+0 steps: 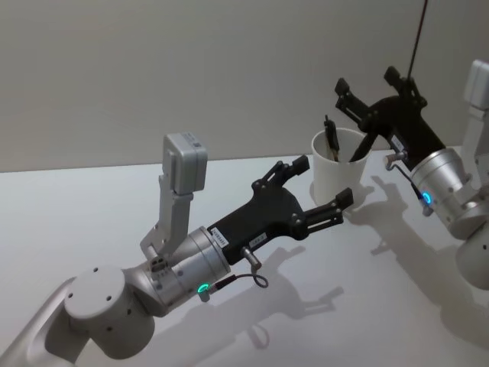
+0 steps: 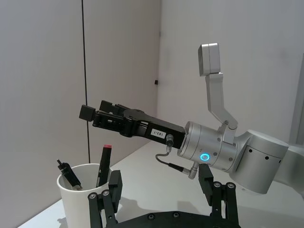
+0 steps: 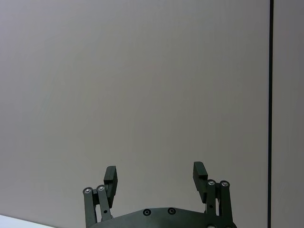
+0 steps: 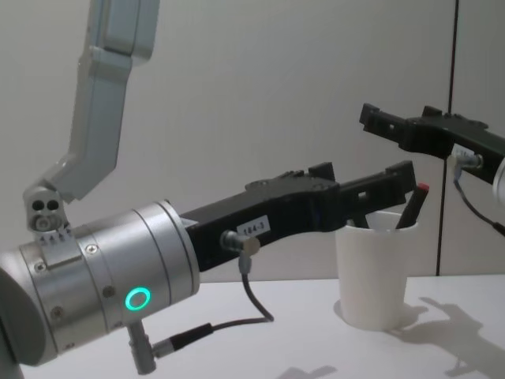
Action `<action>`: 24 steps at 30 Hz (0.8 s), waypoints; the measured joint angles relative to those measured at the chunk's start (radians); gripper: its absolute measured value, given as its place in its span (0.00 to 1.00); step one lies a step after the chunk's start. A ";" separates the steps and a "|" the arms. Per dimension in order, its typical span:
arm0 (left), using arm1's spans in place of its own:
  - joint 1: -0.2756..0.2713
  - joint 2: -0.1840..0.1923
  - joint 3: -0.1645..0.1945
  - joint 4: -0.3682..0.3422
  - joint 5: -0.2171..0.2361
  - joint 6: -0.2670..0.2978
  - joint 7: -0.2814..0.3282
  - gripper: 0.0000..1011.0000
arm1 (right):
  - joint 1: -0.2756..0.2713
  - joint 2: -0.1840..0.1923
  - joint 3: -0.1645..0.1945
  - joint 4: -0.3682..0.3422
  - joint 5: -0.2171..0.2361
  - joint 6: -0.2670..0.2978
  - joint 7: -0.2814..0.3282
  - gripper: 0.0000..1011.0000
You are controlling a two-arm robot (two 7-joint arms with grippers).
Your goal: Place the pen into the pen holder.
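a: so, biggest thing first, the white table point(image 1: 114, 199). everything hangs off the pen holder point(image 1: 338, 168), a white paper cup standing upright toward the table's far right side.

b: and the arms?

a: the left gripper point(image 1: 315, 187) sits just beside the pen holder on its near-left side, low over the table, fingers spread wide, nothing between them. the right gripper point(image 1: 370, 88) hangs above the pen holder and a little behind it, lifted clear of the rim, fingers also spread wide and empty. in the right wrist view its two fingers point(image 3: 110, 177) frame only bare wall.

b: where's the pen, then?

a: inside the pen holder already. one dark pen with a red end point(image 2: 103, 164) leans against the rim on the side nearer the right gripper. a second black pen with a clip point(image 2: 69, 173) leans the opposite way. i can't tell which one the task means.

b: so the step in hand?

a: my read: the drop is done and what's left is backing away cleanly. the cup is light paper and the pens stick up past its rim, so i'd take the right gripper straight up before any sideways travel, keeping its fingers apart so nothing snags the red end. the left gripper is close to the cup wall; any move of it should go away from the pen holder, not across it, or the cup could tip.
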 joint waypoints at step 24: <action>-0.012 0.044 0.019 -0.018 0.132 0.014 0.251 0.99 | -0.173 0.056 0.039 -0.175 -0.050 0.090 -0.052 0.99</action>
